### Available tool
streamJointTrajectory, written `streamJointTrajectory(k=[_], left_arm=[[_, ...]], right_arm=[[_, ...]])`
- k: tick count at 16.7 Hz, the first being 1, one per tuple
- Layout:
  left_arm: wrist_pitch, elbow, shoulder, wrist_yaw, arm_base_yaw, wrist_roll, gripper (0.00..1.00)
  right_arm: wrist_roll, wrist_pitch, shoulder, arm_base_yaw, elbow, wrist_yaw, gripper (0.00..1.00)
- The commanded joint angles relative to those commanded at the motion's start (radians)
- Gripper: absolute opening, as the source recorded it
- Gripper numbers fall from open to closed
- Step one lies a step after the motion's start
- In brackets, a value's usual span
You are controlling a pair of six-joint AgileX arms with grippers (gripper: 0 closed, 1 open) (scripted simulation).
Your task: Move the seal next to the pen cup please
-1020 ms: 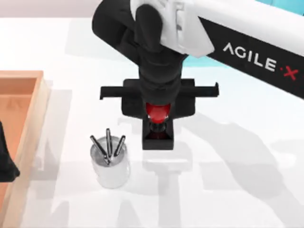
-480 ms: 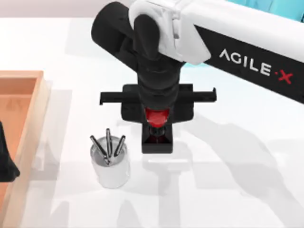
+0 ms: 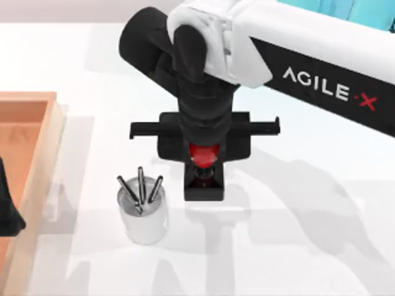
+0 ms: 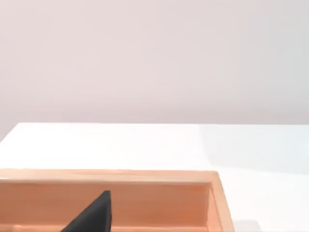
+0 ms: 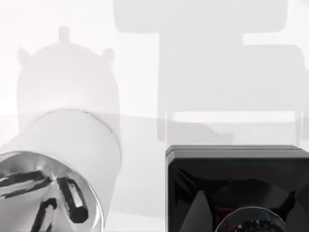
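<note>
seal (image 3: 203, 185) just right of pen cup (image 3: 143, 216); right gripper (image 3: 203, 161) over it

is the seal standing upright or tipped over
Upright: the seal has its red knob on top and its black base flat and level, beside the pen cup, under the right hand.

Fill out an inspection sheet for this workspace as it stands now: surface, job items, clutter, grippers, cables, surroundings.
Surface: white table, bare apart from the items below.
Job's things: seal with black base and red knob stands to the right of the pen cup, close but apart; the cup is upright with three dark pens in it.
Clutter: wooden tray along the table's left edge.
Grippers: right gripper directly over the seal's red knob; whether it grips cannot be told. Left gripper parked over the tray.
Cables: nothing seen.
Surroundings: plain pale wall behind the table.
</note>
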Motion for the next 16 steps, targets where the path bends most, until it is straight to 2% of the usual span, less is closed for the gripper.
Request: streamJointTrajectory(k=[10, 16], left_arm=[[0.000, 0.000, 0.000, 0.000, 0.000, 0.000, 1.00], [0.000, 0.000, 0.000, 0.000, 0.000, 0.000, 1.00]], right_arm=[[0.000, 0.000, 0.000, 0.000, 0.000, 0.000, 0.98], [0.000, 0.000, 0.000, 0.000, 0.000, 0.000, 1.00]])
